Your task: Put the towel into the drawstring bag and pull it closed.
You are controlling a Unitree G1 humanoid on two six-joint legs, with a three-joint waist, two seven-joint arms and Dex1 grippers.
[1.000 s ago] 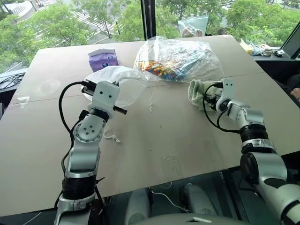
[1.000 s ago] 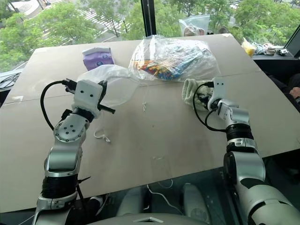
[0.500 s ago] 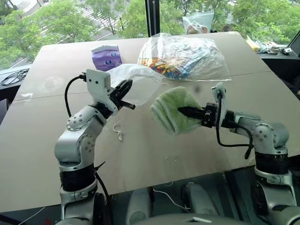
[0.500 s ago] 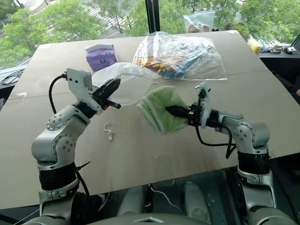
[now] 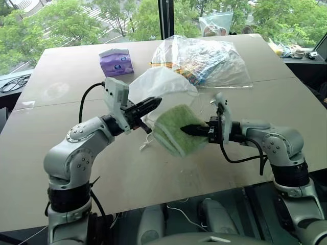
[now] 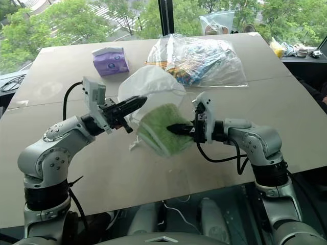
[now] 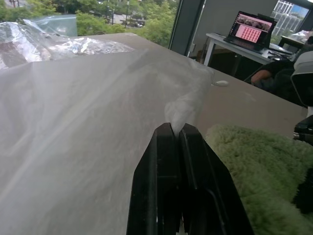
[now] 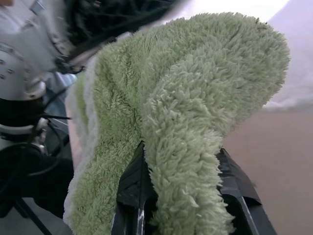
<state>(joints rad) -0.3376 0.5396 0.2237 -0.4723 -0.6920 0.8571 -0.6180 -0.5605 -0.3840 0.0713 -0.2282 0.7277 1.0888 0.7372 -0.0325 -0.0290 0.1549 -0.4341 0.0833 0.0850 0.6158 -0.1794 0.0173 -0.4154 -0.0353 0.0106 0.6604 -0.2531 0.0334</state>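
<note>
Head views:
left gripper (image 5: pixel 156 102): fingers clenched on a fold of the drawstring bag (image 5: pixel 161 84), bag lifted off the table (image 5: pixel 61 153), bulk of it billowing up and back past the fingertips
right gripper (image 5: pixel 185 129): fingers clamped on the towel (image 5: pixel 176 128), pointing sideways toward the left gripper
towel vs bag: towel hangs just in front of and below the left fingertips, just beside the bag's lower edge; I judge it not yet inside
long axis: towel slab is tilted, upper edge toward the bag, lower edge drooping toward the table
cord (image 5: pixel 145 146): dangles under the left fingers, near the towel's lower corner
mouth: can't tell which way the bag opening faces
clutter: purple tissue packet (image 5: pixel 116 62) and clear plastic bag (image 5: pixel 204 58) sit well beyond both fingertips

Left wrist view:
grip: both fingers pressed together, a small peak of white fabric (image 7: pixel 181 110) pinched at the tips
towel: green pile just beside the fingers on one side, close to the pinch

Right wrist view:
grip: towel (image 8: pixel 186 103) draped over and between the two fingers, covering the tips
beyond: white bag fabric at the edge past the towel

Judgement: right arm is the feeder; next move turns on finding the mouth next to the left pinch
</note>
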